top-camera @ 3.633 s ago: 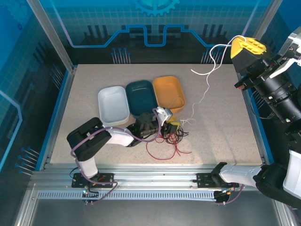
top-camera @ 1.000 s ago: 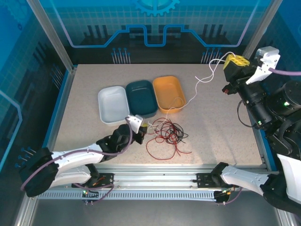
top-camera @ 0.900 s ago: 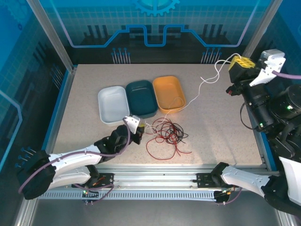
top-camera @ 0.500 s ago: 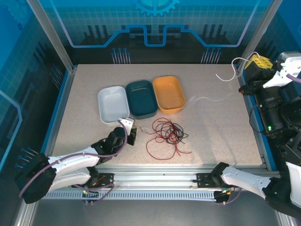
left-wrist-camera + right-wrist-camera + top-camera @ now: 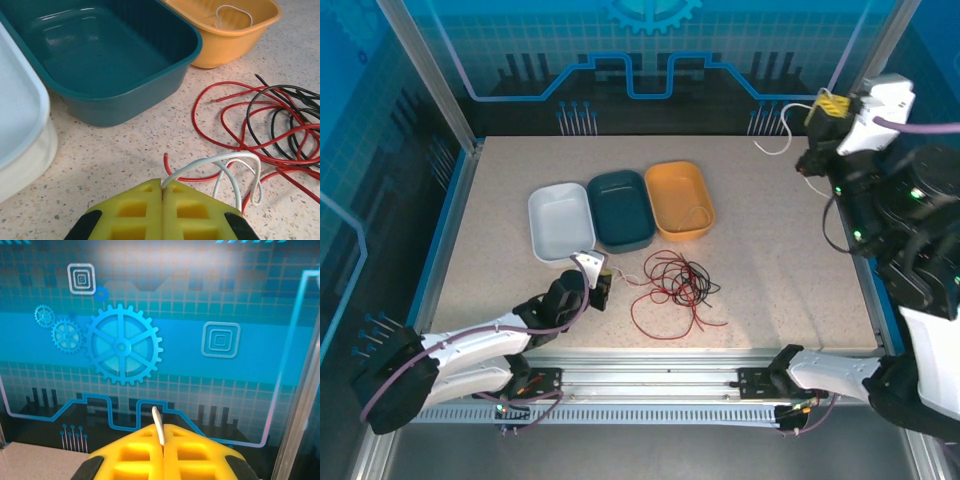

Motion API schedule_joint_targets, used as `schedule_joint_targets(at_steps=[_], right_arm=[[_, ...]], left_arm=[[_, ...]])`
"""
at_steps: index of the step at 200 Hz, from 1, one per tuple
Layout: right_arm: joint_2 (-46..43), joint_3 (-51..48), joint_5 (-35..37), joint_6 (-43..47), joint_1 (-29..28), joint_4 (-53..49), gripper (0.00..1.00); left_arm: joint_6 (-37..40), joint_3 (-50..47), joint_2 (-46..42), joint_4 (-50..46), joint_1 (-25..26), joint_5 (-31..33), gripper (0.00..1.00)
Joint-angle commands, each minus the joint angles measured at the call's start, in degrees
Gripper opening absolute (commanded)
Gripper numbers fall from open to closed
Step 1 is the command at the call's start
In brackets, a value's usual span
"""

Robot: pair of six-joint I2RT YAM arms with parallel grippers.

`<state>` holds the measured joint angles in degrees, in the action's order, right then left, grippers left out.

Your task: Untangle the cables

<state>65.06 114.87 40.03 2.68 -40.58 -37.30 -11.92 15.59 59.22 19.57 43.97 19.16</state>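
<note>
A tangle of red and black cables [image 5: 676, 285] lies on the table in front of the trays; the left wrist view shows its red cable [image 5: 225, 127] and black cable [image 5: 286, 111] looping together. My left gripper [image 5: 603, 287] sits just left of the tangle, shut on a white cable [image 5: 235, 162] that curls out of its yellow pads [image 5: 135, 210]. At the far right my right gripper [image 5: 827, 103] is raised and shut on another white cable [image 5: 775, 140], whose end [image 5: 158, 422] sticks up from between the fingertips. A thin white strand [image 5: 232, 11] lies in the orange tray.
Three trays stand side by side behind the tangle: white tray [image 5: 560, 225], teal tray [image 5: 620, 210], orange tray [image 5: 680, 190]. The teal tray [image 5: 100, 55] is close ahead of my left gripper. A blue wall panel [image 5: 125, 340] faces the right gripper.
The right gripper turned and came down a little, its white cable now hanging in a short hanging loop. Over the last second the left gripper drew back left from the tangle, then held still.
</note>
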Motion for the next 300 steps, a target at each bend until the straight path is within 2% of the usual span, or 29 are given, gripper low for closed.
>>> schedule_joint_targets(at_steps=[1,76,119,184,241,300], right_arm=[[3.4,3.3,-1.5,1.5,-0.7,0.0,0.00],[15.7,7.2,-4.1,3.1,0.5,9.8,0.00],[23.9,14.1,-10.0,-1.5,5.0,5.9,0.00],[29.5,14.1,-17.7,-7.6,12.8,3.9,0.00],[32.9,14.7,-20.9,-9.1,14.5,1.9,0.00],[36.0,13.5,-22.4,-9.6,14.8,0.7,0.00]], left_arm=[[-0.8,0.5,-0.8,1.2,-0.4,-2.9,0.00],[-1.6,0.1,1.3,5.2,-0.4,-5.3,0.00],[-2.1,0.4,2.7,7.1,-0.4,-6.4,0.00],[-1.5,1.6,5.8,8.2,-0.4,-7.7,0.00],[-2.8,2.0,8.6,10.7,-0.4,-8.9,0.00],[-3.2,1.6,7.0,9.6,-0.4,-8.6,0.00]])
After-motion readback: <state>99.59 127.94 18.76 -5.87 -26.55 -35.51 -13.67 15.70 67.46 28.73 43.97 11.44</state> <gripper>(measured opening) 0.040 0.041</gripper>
